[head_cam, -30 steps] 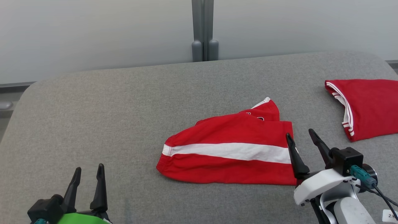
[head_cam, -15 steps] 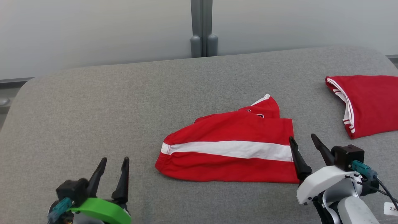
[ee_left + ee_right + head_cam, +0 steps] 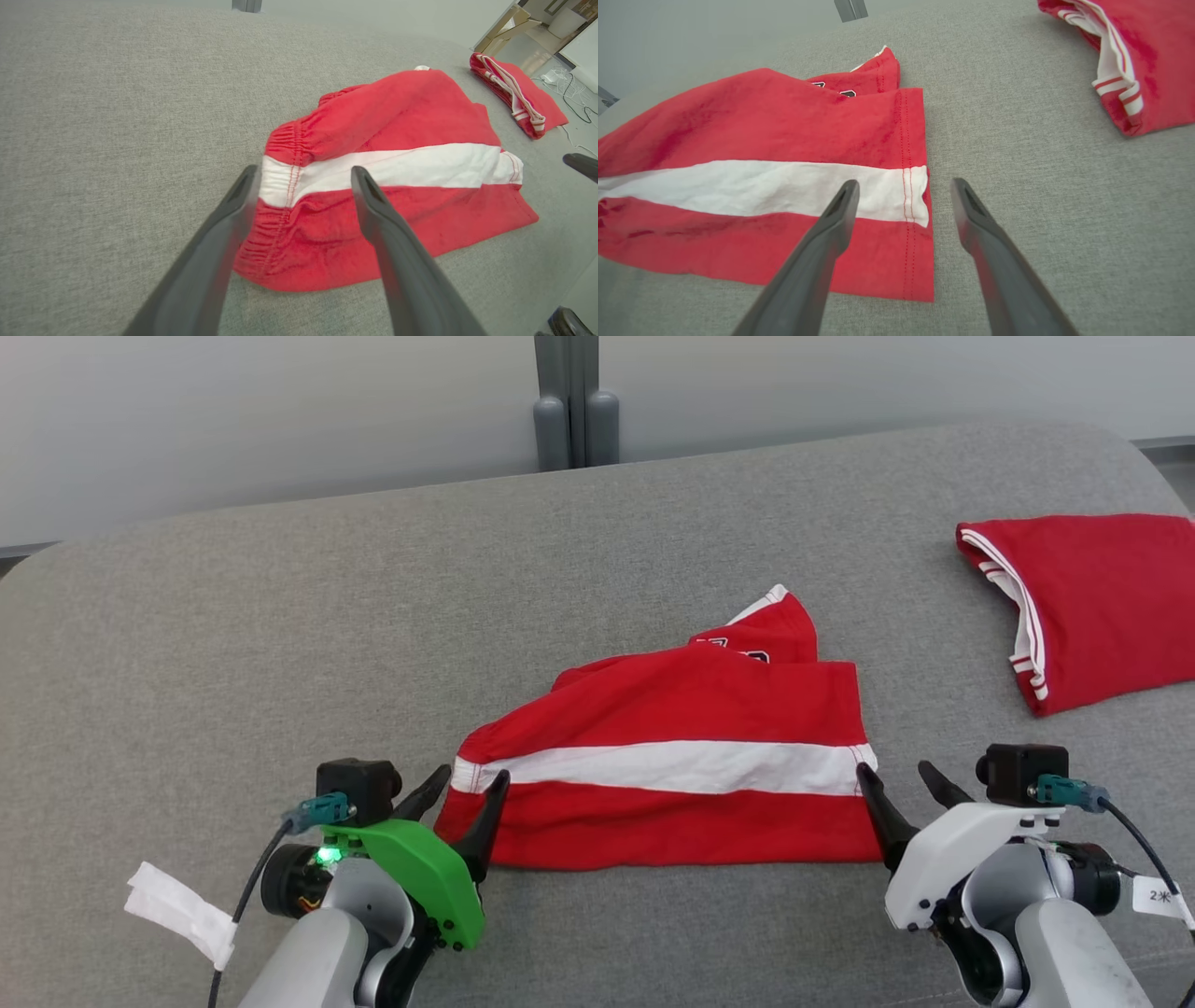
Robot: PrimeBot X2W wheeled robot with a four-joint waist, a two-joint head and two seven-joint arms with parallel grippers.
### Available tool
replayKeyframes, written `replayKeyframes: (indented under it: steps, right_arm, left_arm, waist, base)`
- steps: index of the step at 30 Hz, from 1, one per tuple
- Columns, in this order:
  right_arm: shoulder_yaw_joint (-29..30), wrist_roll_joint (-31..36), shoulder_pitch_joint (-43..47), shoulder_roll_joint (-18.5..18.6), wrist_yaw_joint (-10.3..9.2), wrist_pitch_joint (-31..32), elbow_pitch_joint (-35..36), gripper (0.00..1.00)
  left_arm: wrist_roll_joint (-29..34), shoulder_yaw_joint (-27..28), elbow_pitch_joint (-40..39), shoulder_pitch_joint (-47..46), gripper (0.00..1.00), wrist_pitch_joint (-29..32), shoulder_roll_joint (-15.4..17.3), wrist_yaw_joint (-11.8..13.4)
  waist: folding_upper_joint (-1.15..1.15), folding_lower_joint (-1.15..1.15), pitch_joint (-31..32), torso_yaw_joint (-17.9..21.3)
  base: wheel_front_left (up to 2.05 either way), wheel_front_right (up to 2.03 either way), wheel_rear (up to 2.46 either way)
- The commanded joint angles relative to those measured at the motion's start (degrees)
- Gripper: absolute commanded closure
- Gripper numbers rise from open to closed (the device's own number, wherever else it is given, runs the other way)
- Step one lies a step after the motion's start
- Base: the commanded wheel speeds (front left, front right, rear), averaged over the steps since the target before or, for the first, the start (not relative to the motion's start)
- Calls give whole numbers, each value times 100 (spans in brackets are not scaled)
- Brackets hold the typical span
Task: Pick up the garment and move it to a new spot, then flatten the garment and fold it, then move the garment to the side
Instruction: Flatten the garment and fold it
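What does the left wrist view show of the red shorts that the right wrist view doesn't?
Left wrist view: the gathered elastic waistband of the shorts, framed by the open left claw. Right wrist view: the stitched leg hem by the open right claw, and dark print on a tucked layer. Both: the white stripe and the second red garment.

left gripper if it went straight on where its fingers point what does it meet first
Probably the gathered waistband end of the red shorts, just ahead of the left gripper; height is unclear.
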State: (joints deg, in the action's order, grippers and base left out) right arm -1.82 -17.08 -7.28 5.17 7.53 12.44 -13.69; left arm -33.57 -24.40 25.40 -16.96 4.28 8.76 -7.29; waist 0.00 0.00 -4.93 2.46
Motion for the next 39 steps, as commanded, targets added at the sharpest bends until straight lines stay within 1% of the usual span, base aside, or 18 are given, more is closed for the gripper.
replayKeyframes:
  steps: [1, 4, 7, 11, 18, 23, 25, 33, 34, 35, 36, 37, 38, 39]
  right_arm:
    - [-2, -90, -99, -30, -9, 78, -62, 0]
    - [-46, -233, -224, -62, -9, 228, -219, 0]
    - [-99, -378, -384, -84, -9, 222, -378, 0]
    - [-215, -484, -674, 23, -9, 298, -759, 0]
    - [-712, -1087, -1173, 178, -8, 364, -1349, 0]
    - [-988, -1473, -1313, 249, -8, 185, -1553, 0]
    - [-1110, -1583, -1356, 332, -8, 95, -1671, 0]
    - [-1416, -1751, -1518, 463, -8, -113, -1903, 0]
    - [-1461, -1759, -1547, 482, -8, -150, -1919, 17]
    - [-1486, -1763, -1564, 500, -8, -169, -1937, 38]
    - [-1526, -1757, -1577, 521, -8, -191, -1964, 74]
    - [-1548, -1765, -1578, 532, -8, -212, -1982, 95]
    - [-1586, -1776, -1580, 544, -8, -233, -1996, 100]
    - [-1616, -1790, -1586, 550, -8, -250, -2006, 100]
  left_arm:
    - [-20, 7, 104, -119, 0, 37, 24, 25]
    - [-39, 20, 306, -212, 0, 44, 29, 50]
    - [-64, 22, 420, -252, 0, 2, 27, 44]
    - [-93, -19, 485, -312, 0, -29, 32, 27]
    - [-194, -84, 387, -320, 0, -82, 77, 1]
    - [-258, -122, 268, -304, 0, -86, 150, -10]
    - [-306, -141, 217, -289, 0, -66, 193, -15]
    - [-476, -199, 226, -314, 0, 38, 261, -17]
    - [-490, -201, 236, -328, 3, 33, 267, -18]
    - [-502, -191, 243, -340, 22, 4, 279, -18]
    - [-521, -189, 258, -347, 56, -14, 285, -18]
    - [-544, -184, 267, -347, 86, -34, 290, -18]
    - [-564, -188, 274, -345, 100, -43, 301, -19]
    - [-587, -198, 272, -336, 100, -44, 305, -19]
  waist:
    - [0, 0, -90, 109]
    - [0, 0, -154, 183]
    - [0, 0, -218, 227]
    - [0, 0, -315, 235]
    - [0, 0, -436, 169]
    - [0, 0, -446, 111]
    - [0, 0, -437, 96]
    - [0, 0, -419, 65]
    - [0, 0, -418, 62]
    - [0, 0, -419, 61]
    - [0, 0, -419, 60]
    - [0, 0, -416, 59]
    - [0, 0, -412, 56]
    - [0, 0, -406, 54]
  base:
    - [0, 0, 0]
    - [0, 0, 0]
    - [0, 0, 0]
    - [0, 0, 0]
    - [0, 0, 0]
    - [0, 0, 0]
    - [0, 0, 0]
    - [0, 0, 0]
    - [0, 0, 0]
    - [0, 0, 0]
    - [0, 0, 0]
    - [0, 0, 0]
    - [0, 0, 0]
    - [0, 0, 0]
